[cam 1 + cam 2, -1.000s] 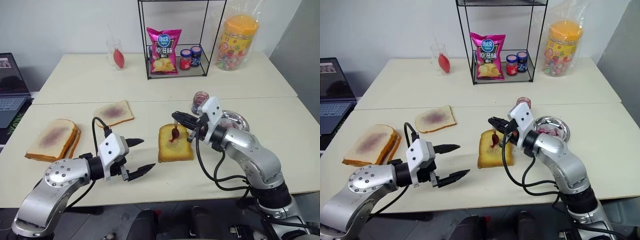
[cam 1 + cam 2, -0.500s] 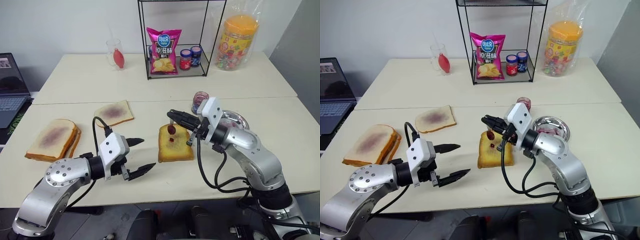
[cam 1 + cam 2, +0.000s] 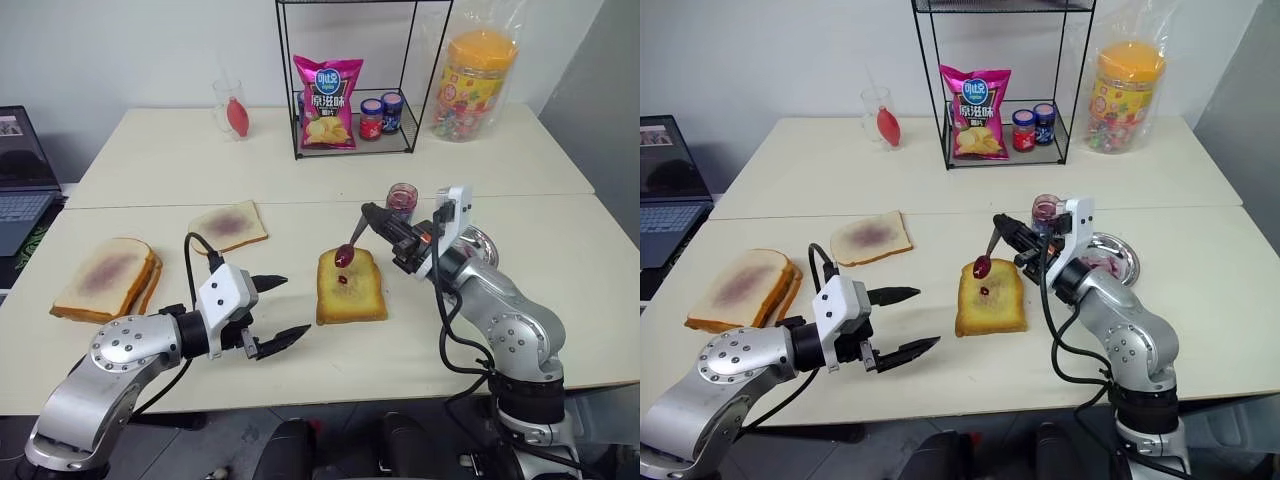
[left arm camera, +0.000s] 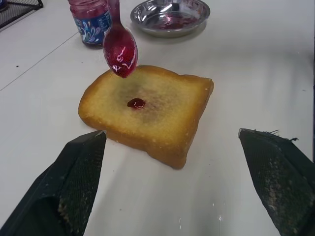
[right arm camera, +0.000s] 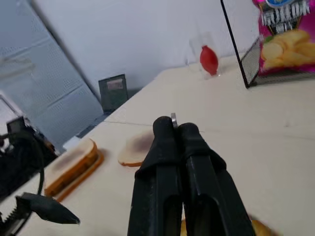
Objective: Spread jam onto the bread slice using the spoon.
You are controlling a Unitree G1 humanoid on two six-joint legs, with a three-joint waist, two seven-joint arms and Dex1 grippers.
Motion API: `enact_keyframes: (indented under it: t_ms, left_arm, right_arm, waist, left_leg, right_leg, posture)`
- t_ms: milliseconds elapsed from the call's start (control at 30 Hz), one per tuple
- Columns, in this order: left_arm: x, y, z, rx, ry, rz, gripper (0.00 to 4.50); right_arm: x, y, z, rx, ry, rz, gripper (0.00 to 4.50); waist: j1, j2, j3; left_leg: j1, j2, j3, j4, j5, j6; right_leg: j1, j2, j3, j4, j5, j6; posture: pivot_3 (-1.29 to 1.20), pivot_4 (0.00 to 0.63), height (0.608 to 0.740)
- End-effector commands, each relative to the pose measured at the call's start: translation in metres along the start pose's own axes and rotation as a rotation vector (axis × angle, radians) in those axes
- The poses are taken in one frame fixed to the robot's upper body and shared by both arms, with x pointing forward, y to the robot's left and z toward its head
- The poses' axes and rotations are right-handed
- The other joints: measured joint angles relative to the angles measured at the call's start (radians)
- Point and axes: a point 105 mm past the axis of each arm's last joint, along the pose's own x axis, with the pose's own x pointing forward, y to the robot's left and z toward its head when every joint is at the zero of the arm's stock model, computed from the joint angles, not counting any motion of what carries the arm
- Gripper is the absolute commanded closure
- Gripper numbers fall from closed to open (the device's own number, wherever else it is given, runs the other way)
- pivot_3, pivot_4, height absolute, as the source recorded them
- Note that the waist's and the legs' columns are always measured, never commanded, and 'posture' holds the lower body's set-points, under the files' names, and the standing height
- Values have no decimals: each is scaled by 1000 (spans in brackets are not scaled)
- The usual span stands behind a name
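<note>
The spoon [image 3: 352,243], its bowl loaded with jam, hangs tilted just above the bread slice [image 3: 351,288], pinched by the right gripper [image 3: 372,214], forearm reaching leftward. The left gripper [image 3: 280,312] hovers nearby, fingers spread.

Two pale cream tables [image 3: 180,160] are standing pushed together, a seam running across between them. On the far one, a black wire rack [image 3: 355,80] is sitting near the middle, holding a pink chip bag [image 3: 327,102] and two small dark jars [image 3: 381,115]. A clear glass [image 3: 231,108] is standing to its left and a bagged tub of sweets [image 3: 474,85] to its right. On the near table, the bread slice [image 3: 351,288] is lying flat with a small red dab at its centre. A thin pale slice [image 3: 228,226] with a purple smear is lying further left, and pale stacked slices [image 3: 108,279] are resting near the left edge. A small jar of jam [image 3: 401,201] is standing just beside a round metal dish [image 3: 475,241].
</note>
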Motion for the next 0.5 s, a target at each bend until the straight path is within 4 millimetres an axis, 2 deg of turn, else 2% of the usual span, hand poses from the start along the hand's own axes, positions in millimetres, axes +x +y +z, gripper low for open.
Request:
enact_keyframes:
  t_ms: [33,333,500]
  left_arm:
    - [-2,1,8,18,-24,-14,0]
    - [1,1,6,25,-18,-35,0]
    - [2,-1,6,29,-16,-45,0]
  right_arm:
    - [-2,-9,-3,132,-30,-60,4473]
    - [-5,-51,-11,290,-70,-232,4473]
    - [-12,-50,-31,353,15,-219,4473]
  waist:
    - [-1,0,0]
    - [-2,0,0]
    - [-2,0,0]
  left_leg:
    - [0,0,0,0,0,0]
    - [0,0,0,0,0,0]
    - [0,0,1,0,0,0]
  right_leg:
    - [0,0,0,0,0,0]
    - [0,0,0,0,-1,2]
    - [0,0,0,0,0,1]
  posture:
    - [0,150,740]
    - [0,150,740]
    - [0,150,740]
